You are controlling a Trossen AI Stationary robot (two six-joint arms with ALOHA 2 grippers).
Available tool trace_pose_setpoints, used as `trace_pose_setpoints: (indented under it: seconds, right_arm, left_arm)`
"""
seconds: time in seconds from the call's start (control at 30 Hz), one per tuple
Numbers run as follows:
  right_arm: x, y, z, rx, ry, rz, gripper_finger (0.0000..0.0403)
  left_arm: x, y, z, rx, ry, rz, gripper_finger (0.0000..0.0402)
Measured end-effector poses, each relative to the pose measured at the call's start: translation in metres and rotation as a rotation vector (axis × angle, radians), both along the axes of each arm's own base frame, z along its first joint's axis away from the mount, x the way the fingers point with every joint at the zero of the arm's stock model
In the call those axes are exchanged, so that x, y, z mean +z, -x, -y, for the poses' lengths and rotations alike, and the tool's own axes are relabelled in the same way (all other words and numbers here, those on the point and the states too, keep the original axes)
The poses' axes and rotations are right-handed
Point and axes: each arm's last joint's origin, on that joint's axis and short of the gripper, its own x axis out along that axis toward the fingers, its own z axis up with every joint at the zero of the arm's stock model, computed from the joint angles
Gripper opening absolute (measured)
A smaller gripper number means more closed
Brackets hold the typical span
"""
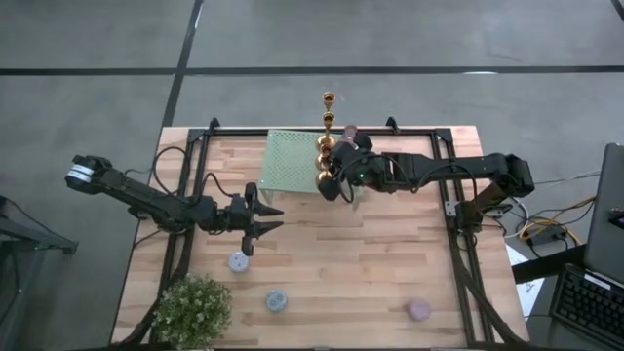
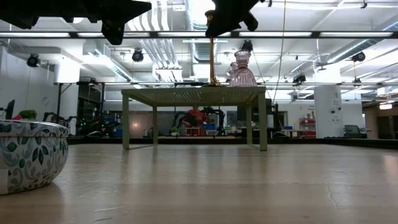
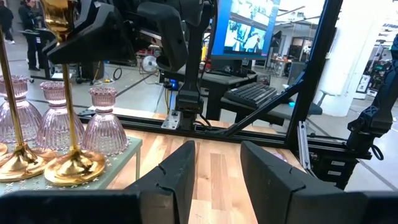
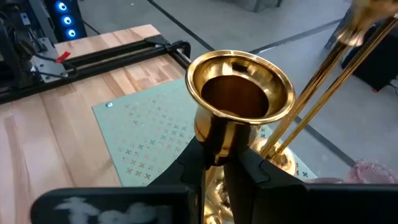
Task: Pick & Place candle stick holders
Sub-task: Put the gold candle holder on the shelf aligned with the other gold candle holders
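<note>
Gold candlestick (image 4: 239,99): I see its cup mouth filling the centre of the right wrist view, with the stem pinched just under the cup between my right arm's fingers (image 4: 205,165).
Right gripper (image 1: 336,175): in the high view it sits right of centre in the upper half of the frame, over the right edge of the rack, clenched on the gold candlestick.
Candlestick base: in the left wrist view the round gold foot (image 3: 74,168) rests on the rack at lower left of the frame; I cannot tell whether it is fully seated.
Other gold candlesticks (image 1: 329,102): they stand in a line running toward the top of the high view, just beside the held one.
Pink glass holders (image 3: 102,121): three ribbed pieces stand on the rack just behind the gold bases, at the left of the left wrist view.
Mint-green rack (image 1: 292,161): perforated top on legs, upper centre of the worktop (image 1: 390,263).
Left gripper (image 1: 265,219): I have it left of centre in the high view, fingers spread apart and holding nothing, well apart from the rack's candlesticks.
Small round cups: a pale one (image 1: 238,260), a blue one (image 1: 277,300) and a lilac one (image 1: 418,310) sit along the lower part of the high view.
Potted plant (image 1: 193,310): lower left corner of the worktop.
</note>
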Motion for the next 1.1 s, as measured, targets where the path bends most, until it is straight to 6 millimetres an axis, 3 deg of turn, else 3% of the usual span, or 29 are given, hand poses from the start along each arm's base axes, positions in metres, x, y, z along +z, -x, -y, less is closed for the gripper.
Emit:
trace_pose_setpoints:
  seconds: [0.33, 1.1]
  right_arm:
    - [-0.0023, 0.0001, 0.0010, -0.005, -0.002, -0.001, 0.0048]
    - [-0.0034, -0.0003, -0.0003, 0.007, -0.078, 0.031, 0.0042]
  left_arm:
    - [0.0000, 0.0000, 0.0000, -0.001, 0.000, 0.000, 0.0132]
    - [-0.0002, 0.0000, 0.0000, 0.000, -0.001, -0.003, 0.0132]
